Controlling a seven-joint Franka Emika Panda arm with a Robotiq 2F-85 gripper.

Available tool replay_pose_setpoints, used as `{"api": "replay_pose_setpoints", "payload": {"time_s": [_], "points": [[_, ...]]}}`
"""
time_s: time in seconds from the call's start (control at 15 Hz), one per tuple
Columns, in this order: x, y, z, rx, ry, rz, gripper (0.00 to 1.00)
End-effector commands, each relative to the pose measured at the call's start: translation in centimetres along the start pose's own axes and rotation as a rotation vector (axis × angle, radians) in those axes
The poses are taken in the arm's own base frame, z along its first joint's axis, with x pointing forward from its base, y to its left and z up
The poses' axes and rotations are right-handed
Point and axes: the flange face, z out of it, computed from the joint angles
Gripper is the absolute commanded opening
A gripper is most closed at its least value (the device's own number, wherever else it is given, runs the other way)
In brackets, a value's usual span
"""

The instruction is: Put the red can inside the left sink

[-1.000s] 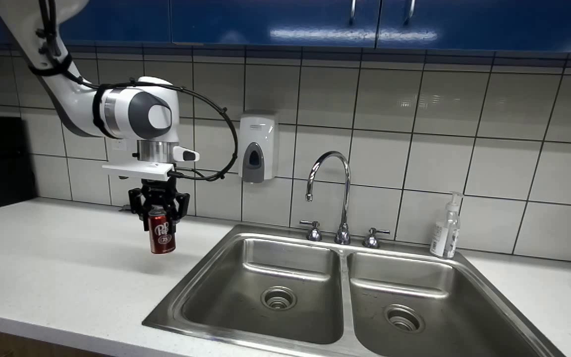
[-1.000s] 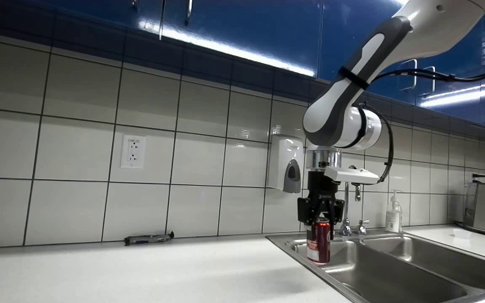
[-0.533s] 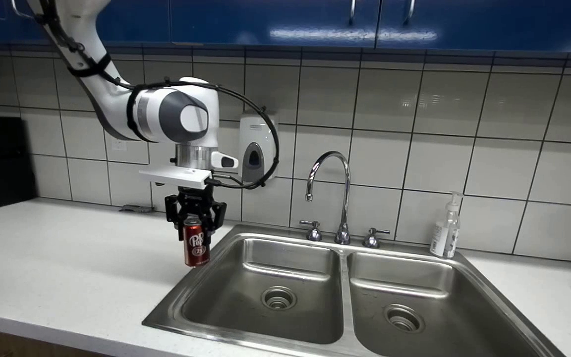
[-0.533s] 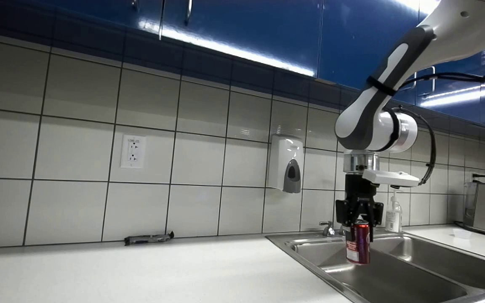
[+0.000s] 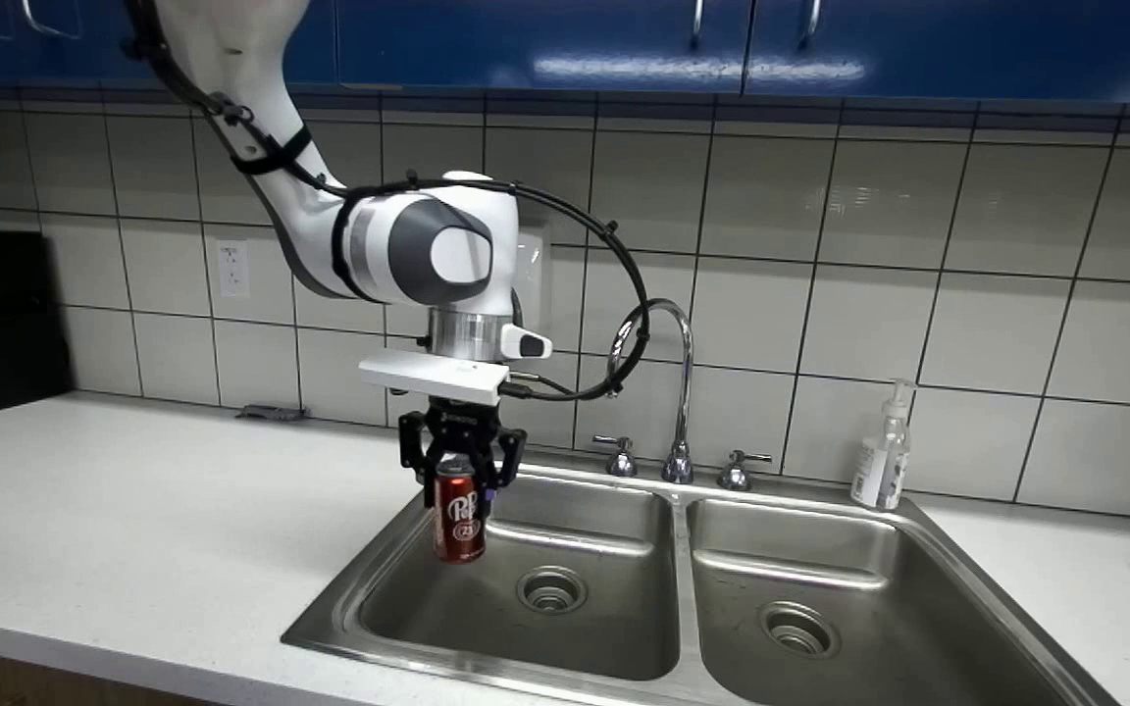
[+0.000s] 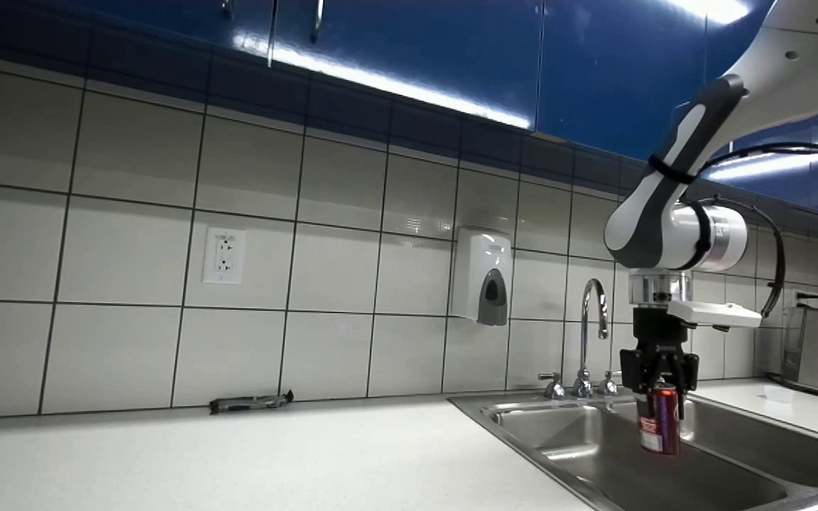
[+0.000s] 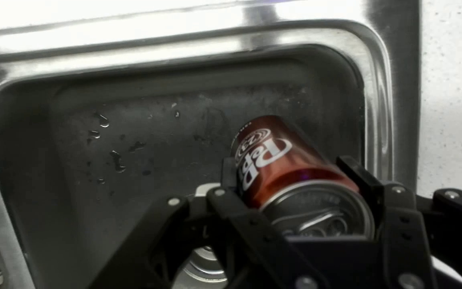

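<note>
The red can (image 5: 459, 537) is upright between the fingers of my gripper (image 5: 459, 500), with its lower part below the fingertips. It also shows in an exterior view (image 6: 659, 434). In the wrist view the red can (image 7: 271, 150) has its silvery top toward the camera, and the gripper (image 7: 289, 167) has a finger on each side of it. The can hangs over the left part of the left sink (image 5: 614, 632), above the basin floor. The left sink also shows in an exterior view (image 6: 565, 426) and fills much of the wrist view (image 7: 155, 128).
The right sink (image 5: 859, 544) lies beyond the divider (image 5: 683, 588). A faucet (image 5: 688, 392) with two handles stands behind the sinks. A clear soap bottle (image 5: 884, 456) stands at the back right. A wall dispenser (image 6: 481, 277) hangs above the counter (image 6: 274, 454). A dark wrapper (image 6: 253, 402) lies by the wall.
The arm has carried the red can from above the counter to over the left sink, moving right in both exterior views and slightly lower. The gripper has stayed shut on it.
</note>
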Motion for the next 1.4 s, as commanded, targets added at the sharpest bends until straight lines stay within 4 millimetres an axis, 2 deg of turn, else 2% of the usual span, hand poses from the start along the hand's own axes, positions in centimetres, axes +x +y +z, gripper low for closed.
{"api": "replay_pose_setpoints", "payload": {"time_s": [0.0, 0.33, 0.47, 0.67, 1.0, 1.2, 1.33], "points": [[2.2, 2.9, 1.5, -0.005, -0.021, -0.043, 0.39], [5.5, 4.6, 5.5, -0.011, -0.051, -0.096, 0.39], [6.7, 4.5, 7.0, -0.006, -0.049, -0.112, 0.39], [8.0, 3.2, 9.8, 0.009, -0.045, -0.131, 0.39], [8.2, 0.8, 13.6, 0.041, -0.071, -0.155, 0.39], [7.9, 0.6, 14.5, 0.048, -0.080, -0.158, 0.39], [7.7, 1.0, 14.3, 0.042, -0.079, -0.157, 0.39]]}}
